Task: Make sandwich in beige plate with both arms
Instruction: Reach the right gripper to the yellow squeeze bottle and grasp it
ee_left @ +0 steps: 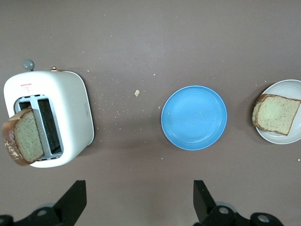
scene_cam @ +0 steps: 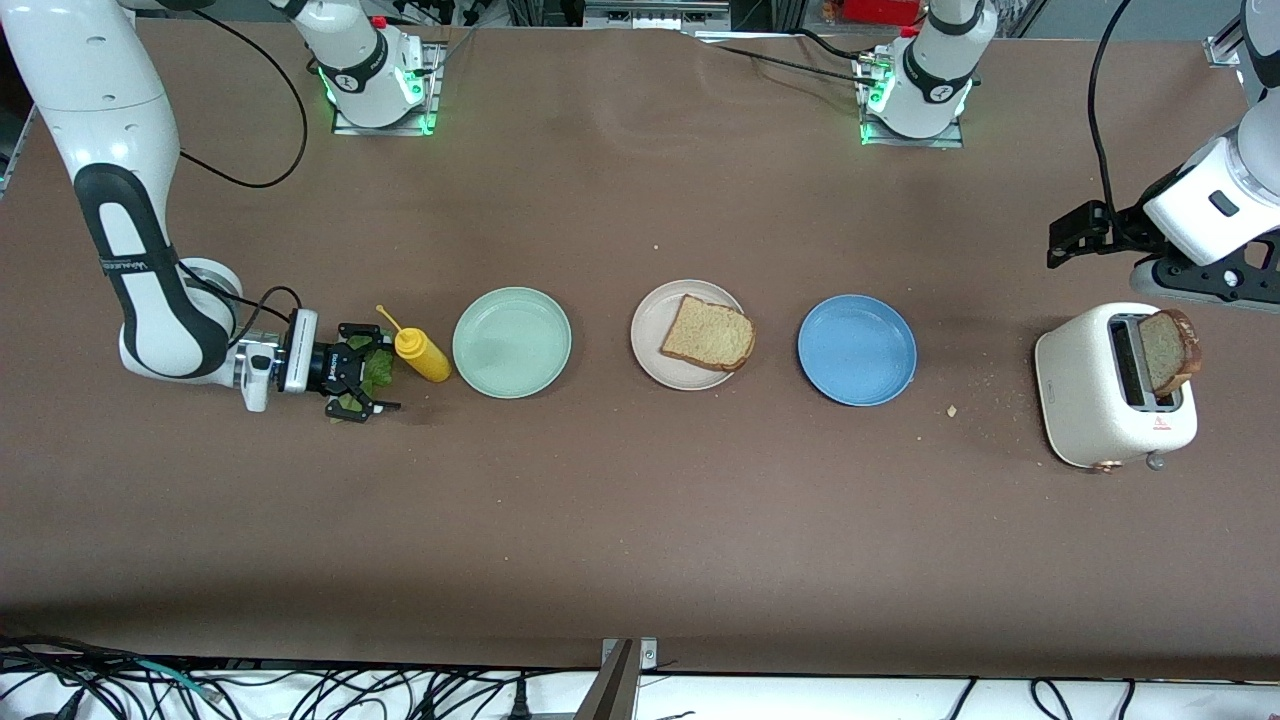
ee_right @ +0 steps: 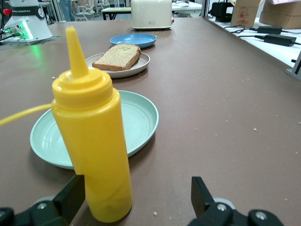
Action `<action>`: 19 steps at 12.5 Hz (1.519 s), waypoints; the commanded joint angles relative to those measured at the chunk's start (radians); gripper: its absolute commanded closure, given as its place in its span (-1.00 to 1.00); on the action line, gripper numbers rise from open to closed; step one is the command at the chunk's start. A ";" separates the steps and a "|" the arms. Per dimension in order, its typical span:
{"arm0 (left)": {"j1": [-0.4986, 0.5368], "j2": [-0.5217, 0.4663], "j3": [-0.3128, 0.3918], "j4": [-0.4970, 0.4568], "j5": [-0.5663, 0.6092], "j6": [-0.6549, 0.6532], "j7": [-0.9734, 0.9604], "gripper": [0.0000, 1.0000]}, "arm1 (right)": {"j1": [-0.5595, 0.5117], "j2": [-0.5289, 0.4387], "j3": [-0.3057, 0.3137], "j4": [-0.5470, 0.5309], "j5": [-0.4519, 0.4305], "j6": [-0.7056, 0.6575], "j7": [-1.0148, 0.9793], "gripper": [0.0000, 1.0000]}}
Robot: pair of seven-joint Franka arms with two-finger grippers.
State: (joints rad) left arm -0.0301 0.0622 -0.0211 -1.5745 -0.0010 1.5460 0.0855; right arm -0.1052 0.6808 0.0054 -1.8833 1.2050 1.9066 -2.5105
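Front view: right claw (scene_cam: 362, 385) spread, low at lettuce leaf (scene_cam: 378, 368); leaf limp, tearable, pinch edge. Left claw (ee_left: 136, 200) spread above surface (scene_cam: 640, 520) near toaster (scene_cam: 1112, 385).

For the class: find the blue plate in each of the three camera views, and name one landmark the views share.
Front view: the blue plate lies between the beige plate and the toaster.
Left wrist view: blue plate in mid-picture, between toaster and beige plate.
Right wrist view: blue plate near the top, before the toaster.
Shared landmark: the toaster.

Mustard bottle (scene_cam: 423, 355) beside mint plate (scene_cam: 511, 342); blue plate (scene_cam: 856, 349) (bare); toaster (scene_cam: 1100, 390).
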 commanded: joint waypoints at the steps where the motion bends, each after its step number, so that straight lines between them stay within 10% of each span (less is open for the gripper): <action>1: 0.001 -0.007 0.000 0.011 -0.002 -0.021 -0.007 -1.00 | -0.008 0.019 0.008 -0.029 0.042 -0.046 -0.082 -1.00; 16: 0.003 -0.005 0.003 0.010 0.001 -0.021 0.003 -1.00 | 0.031 0.022 -0.021 -0.097 0.148 -0.063 -0.160 -0.98; 17: 0.003 -0.005 0.003 0.010 0.001 -0.021 0.003 -1.00 | 0.038 0.022 -0.021 -0.097 0.157 -0.055 -0.160 -0.78; 19: 0.003 -0.005 0.003 0.010 0.001 -0.021 0.003 -1.00 | 0.039 0.020 -0.019 -0.096 0.160 -0.022 -0.159 0.79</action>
State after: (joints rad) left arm -0.0295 0.0622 -0.0194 -1.5745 -0.0010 1.5449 0.0856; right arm -0.0724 0.7105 -0.0136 -1.9744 1.3433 1.8565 -2.6813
